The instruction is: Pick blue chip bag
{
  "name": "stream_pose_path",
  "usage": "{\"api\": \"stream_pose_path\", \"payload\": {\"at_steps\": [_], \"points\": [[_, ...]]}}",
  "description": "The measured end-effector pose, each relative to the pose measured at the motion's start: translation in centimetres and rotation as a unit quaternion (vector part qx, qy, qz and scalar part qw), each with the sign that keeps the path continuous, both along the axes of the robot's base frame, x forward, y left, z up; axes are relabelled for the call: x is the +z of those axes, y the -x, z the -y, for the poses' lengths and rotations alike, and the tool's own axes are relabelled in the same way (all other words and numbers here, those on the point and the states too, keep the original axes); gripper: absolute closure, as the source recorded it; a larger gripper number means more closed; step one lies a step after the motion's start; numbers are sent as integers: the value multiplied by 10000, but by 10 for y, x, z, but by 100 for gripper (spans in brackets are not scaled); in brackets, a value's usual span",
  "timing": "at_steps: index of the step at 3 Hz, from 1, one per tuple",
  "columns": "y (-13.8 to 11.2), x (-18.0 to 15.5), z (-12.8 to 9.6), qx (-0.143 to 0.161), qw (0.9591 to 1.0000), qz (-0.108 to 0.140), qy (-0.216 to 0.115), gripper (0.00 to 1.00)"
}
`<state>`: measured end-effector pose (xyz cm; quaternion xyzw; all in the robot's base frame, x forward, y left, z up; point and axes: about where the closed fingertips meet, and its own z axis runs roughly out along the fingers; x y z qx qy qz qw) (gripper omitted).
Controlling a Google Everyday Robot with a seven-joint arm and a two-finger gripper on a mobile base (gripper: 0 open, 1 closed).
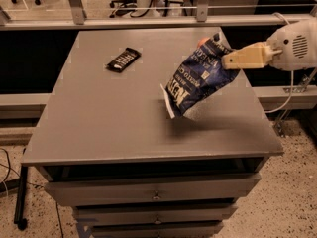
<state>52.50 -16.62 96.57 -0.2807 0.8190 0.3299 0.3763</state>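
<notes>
The blue chip bag [197,78] is dark blue foil with white lettering and white edges. It hangs tilted in the air above the right part of the grey table [114,118], its lower corner just over the surface. My gripper [226,61], with cream-coloured fingers, comes in from the right and is shut on the bag's upper right edge. The white arm body is at the far right.
A small black candy bar [123,59] lies at the table's back left. An orange fruit [202,41] is mostly hidden behind the bag's top. Drawers sit under the table top. A rail runs along the far edge.
</notes>
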Motion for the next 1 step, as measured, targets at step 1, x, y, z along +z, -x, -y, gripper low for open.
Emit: {"api": "stream_pose_path", "payload": {"at_steps": [1], "points": [[0,4,-3,0,10000,-4,-37,100]]}}
